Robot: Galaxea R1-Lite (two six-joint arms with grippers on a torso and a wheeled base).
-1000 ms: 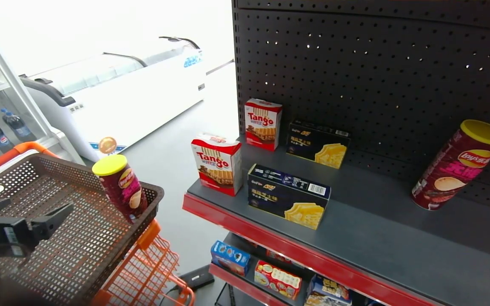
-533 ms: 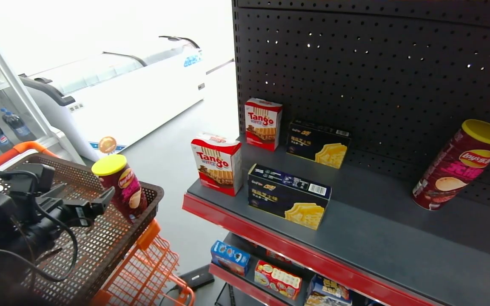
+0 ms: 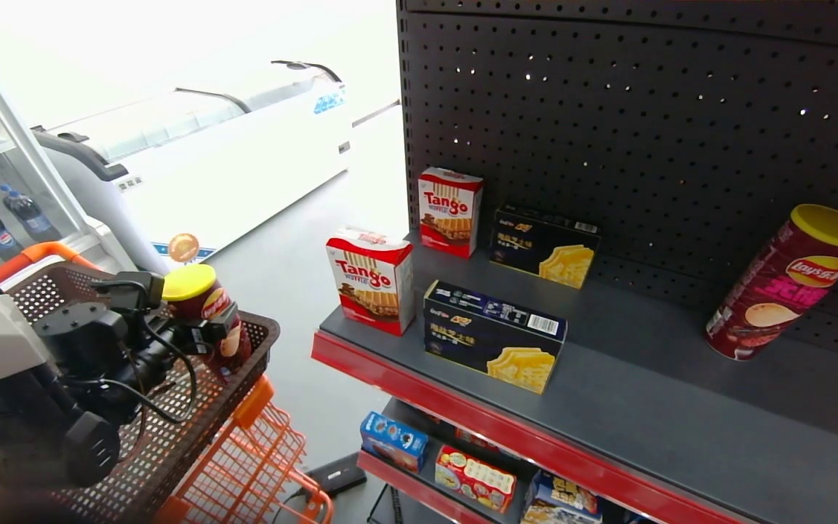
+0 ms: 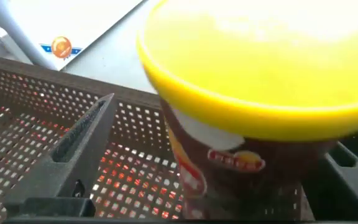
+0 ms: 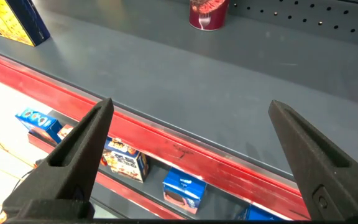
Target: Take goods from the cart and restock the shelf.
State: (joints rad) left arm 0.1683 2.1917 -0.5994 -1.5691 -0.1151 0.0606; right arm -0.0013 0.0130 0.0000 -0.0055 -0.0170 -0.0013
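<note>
Straddling chip can point(image 4: 253, 81), L gripper point(image 4: 219, 134) jaws wide.

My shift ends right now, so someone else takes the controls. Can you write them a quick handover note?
Left gripper: open, fingers either side of the chip can in the cart basket; not clamped yet.
Right gripper: open, empty, above the shelf front edge.
Done: a second can already on the shelf, standing upright, alongside four boxes.
Left: close on the basket can, lift it, set it on the shelf.
</note>
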